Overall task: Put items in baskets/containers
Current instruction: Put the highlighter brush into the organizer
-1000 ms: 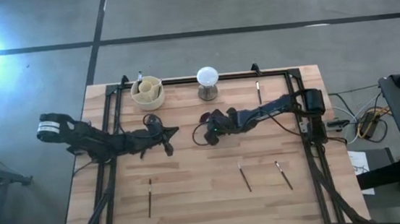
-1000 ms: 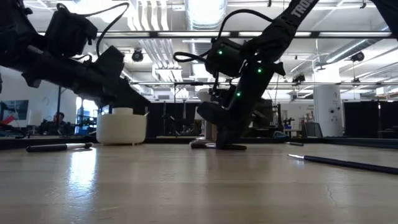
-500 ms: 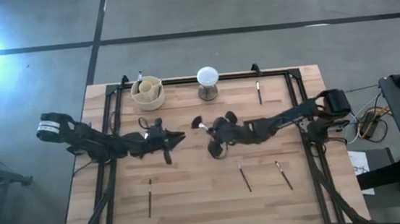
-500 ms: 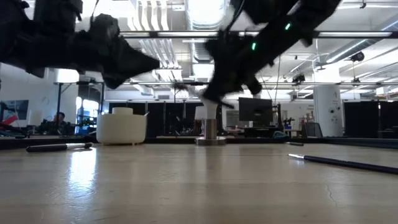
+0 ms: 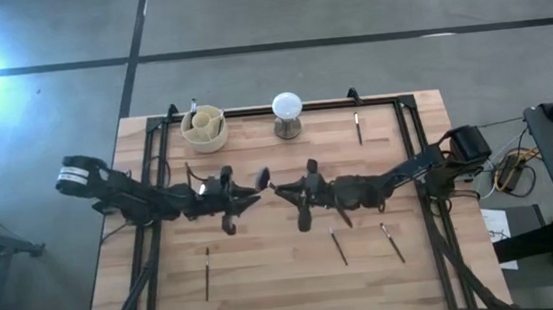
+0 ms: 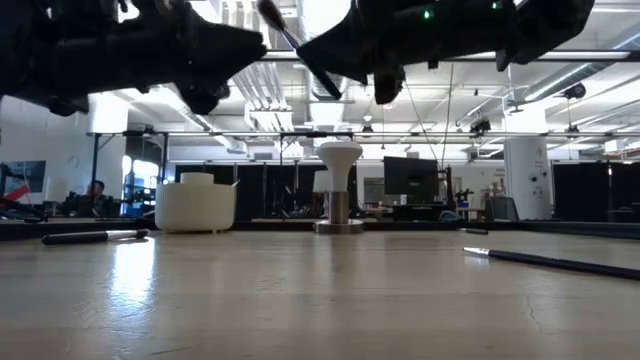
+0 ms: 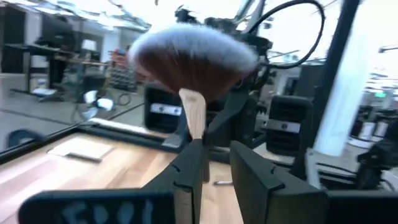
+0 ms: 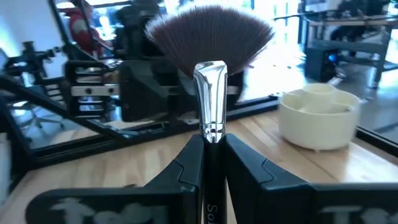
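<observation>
A handover in mid-air is in hand: the right gripper [image 8: 211,163] holds the fan brush [image 8: 210,56] with fingers clamped on its handle, well clear of the cup [image 5: 204,125] and above the tabletop [image 5: 267,276]. The left gripper [image 7: 214,158] faces it, fingers parted near the brush's head, not visibly gripping. Next, the left fingers likely must close before the right ones release.
</observation>
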{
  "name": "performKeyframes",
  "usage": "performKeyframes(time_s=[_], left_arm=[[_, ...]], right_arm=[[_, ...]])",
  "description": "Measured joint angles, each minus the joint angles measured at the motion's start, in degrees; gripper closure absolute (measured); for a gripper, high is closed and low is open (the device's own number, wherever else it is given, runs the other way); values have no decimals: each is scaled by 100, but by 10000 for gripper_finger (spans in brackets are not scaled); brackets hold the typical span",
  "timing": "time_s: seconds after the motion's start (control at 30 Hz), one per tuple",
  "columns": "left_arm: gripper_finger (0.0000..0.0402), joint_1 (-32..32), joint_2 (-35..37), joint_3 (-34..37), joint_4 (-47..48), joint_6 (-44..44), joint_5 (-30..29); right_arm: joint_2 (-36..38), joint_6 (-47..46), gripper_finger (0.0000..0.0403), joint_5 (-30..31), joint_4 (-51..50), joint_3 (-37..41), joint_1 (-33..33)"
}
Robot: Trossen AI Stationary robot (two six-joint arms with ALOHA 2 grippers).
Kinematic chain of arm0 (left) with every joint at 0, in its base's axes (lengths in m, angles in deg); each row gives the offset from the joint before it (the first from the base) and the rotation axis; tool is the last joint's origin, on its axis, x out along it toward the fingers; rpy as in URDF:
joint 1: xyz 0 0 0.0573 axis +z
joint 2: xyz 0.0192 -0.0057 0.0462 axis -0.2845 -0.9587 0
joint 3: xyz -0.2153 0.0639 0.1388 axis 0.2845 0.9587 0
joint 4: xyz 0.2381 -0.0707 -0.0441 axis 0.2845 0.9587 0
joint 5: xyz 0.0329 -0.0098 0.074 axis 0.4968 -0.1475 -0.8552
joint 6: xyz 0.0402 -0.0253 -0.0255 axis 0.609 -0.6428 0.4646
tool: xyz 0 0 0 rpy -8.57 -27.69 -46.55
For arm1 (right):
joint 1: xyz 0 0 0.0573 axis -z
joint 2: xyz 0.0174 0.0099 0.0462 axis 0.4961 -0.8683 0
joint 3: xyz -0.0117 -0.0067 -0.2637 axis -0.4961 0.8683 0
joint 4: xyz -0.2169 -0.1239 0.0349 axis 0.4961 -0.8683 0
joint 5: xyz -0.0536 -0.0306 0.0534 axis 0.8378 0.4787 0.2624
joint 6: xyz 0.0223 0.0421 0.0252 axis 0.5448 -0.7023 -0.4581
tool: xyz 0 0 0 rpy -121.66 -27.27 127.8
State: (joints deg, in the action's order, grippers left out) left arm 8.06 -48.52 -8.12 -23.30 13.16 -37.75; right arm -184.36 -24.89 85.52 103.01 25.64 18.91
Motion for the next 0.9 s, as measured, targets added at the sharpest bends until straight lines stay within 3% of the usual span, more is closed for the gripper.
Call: performKeyframes(time_s=[0.17,0.67,0.9], left_arm=[[327,-43,-185,-311,55,179,359],[326,-66,-87,-312,289,153,488],[273,-66,-87,-312,296,181,491]], right_arm=[[-252,176,361,-119,-3,-283,-59],[-264,433,360,-184,-66,-343,-105],[-260,441,360,-184,-77,-341,-105]])
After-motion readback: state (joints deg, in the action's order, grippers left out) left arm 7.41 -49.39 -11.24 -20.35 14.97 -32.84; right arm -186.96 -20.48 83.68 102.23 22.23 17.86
